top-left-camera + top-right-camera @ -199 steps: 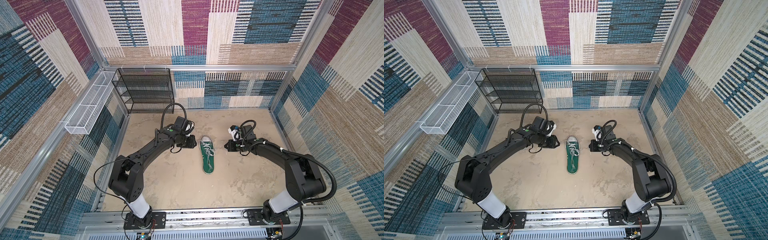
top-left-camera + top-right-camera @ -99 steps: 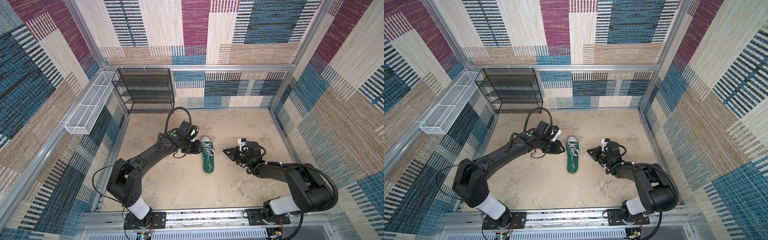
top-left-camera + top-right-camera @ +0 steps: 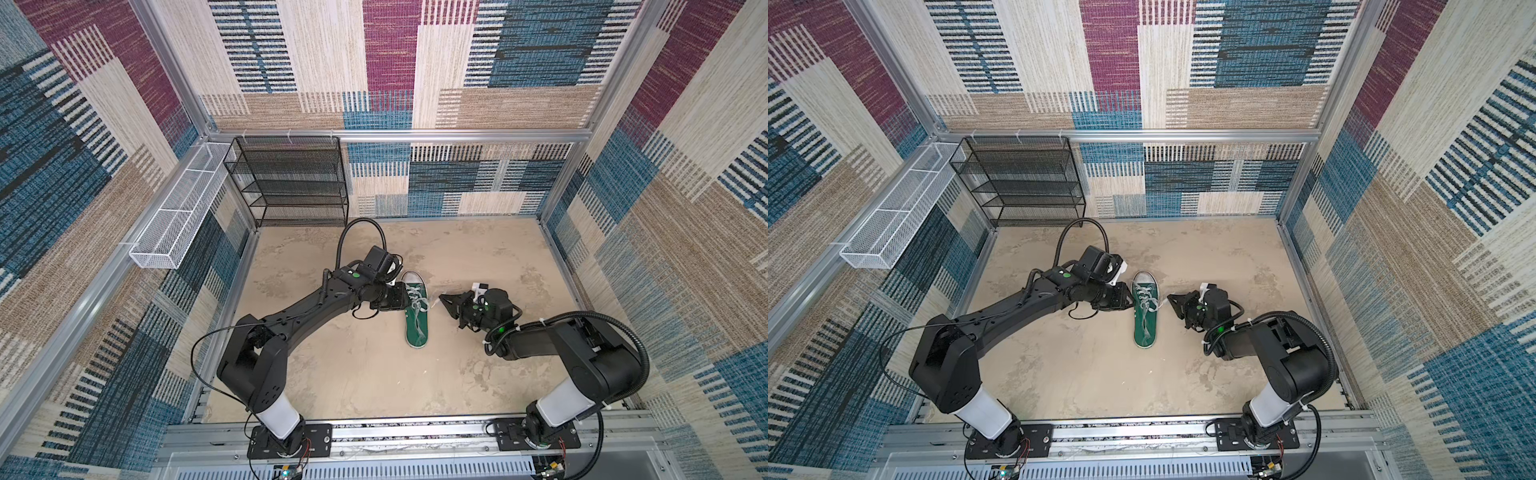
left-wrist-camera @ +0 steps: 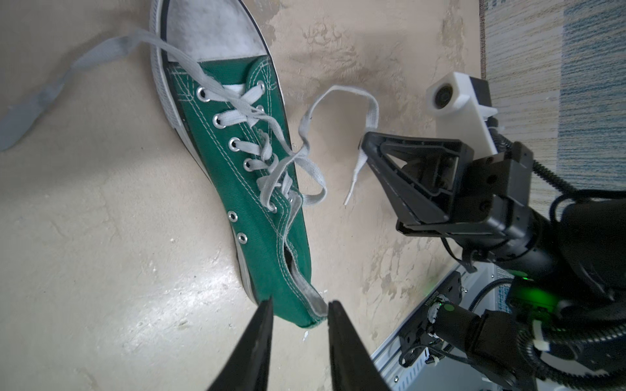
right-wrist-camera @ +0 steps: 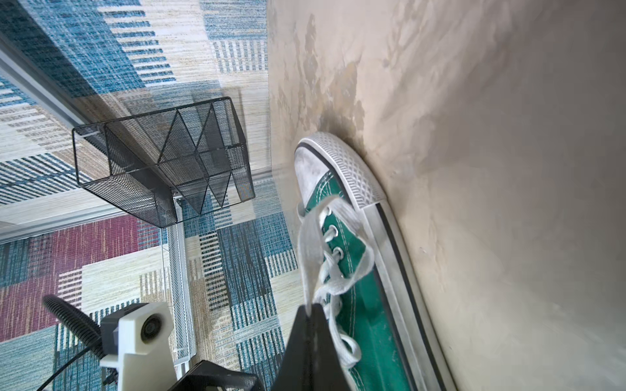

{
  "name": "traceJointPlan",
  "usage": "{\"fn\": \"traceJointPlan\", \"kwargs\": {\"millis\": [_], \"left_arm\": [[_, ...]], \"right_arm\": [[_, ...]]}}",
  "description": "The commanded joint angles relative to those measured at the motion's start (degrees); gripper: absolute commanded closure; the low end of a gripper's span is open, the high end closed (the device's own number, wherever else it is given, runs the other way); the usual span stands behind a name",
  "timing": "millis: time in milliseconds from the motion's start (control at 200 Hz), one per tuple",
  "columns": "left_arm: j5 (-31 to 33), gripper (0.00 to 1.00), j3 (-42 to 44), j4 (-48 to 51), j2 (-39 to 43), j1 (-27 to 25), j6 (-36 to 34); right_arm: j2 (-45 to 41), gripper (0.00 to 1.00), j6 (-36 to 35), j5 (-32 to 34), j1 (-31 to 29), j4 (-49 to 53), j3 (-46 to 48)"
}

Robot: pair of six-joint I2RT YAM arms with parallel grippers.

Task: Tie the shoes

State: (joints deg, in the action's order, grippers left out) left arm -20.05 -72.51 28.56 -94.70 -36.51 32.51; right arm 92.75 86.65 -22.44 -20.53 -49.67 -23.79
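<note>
The shoes are one green canvas sneaker point(image 3: 417, 320) point(image 3: 1145, 316) lying on the beige floor in both top views, white toe cap away from the arms' bases. Its whitish laces point(image 4: 267, 149) are loose, and one blurred strand point(image 4: 67, 74) trails off past the toe. My left gripper point(image 3: 404, 297) point(image 4: 299, 304) is at the sneaker's left side by the eyelets, jaws apart, with nothing pinched. My right gripper point(image 3: 443, 298) point(image 5: 311, 308) is just right of the sneaker and shut on a lace point(image 4: 338, 94) that loops from the eyelets to its fingertips point(image 4: 365, 144).
A black mesh shelf rack point(image 3: 291, 183) stands at the back left corner. A white wire basket point(image 3: 178, 224) hangs on the left wall. The arms' base rail point(image 3: 415, 432) runs along the front. Carpeted walls close in on all sides.
My left gripper has moved right, up against the sneaker's side. The right arm has turned, its gripper still shut and still right of the sneaker.
</note>
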Motion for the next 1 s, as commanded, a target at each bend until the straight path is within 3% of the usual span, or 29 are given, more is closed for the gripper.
{"fn": "traceJointPlan", "kwargs": {"millis": [0, 386, 997], "left_arm": [[-0.5, 0.68, 0.7, -2.9, -0.1, -0.1, 1.8], [-1.6, 0.69, 1.0, -6.1, -2.3, -0.6, 3.4], [-2.0, 0.69, 0.9, -7.3, -3.8, -1.1, 4.2]], "right_arm": [[1.0, 1.00, 2.3, 3.5, -0.3, 0.0, -1.1], [3.0, 1.00, 1.0, 5.0, -0.5, 4.4, -2.2], [10.8, 1.00, 7.3, 0.1, -0.6, -9.3, -3.6]]}}
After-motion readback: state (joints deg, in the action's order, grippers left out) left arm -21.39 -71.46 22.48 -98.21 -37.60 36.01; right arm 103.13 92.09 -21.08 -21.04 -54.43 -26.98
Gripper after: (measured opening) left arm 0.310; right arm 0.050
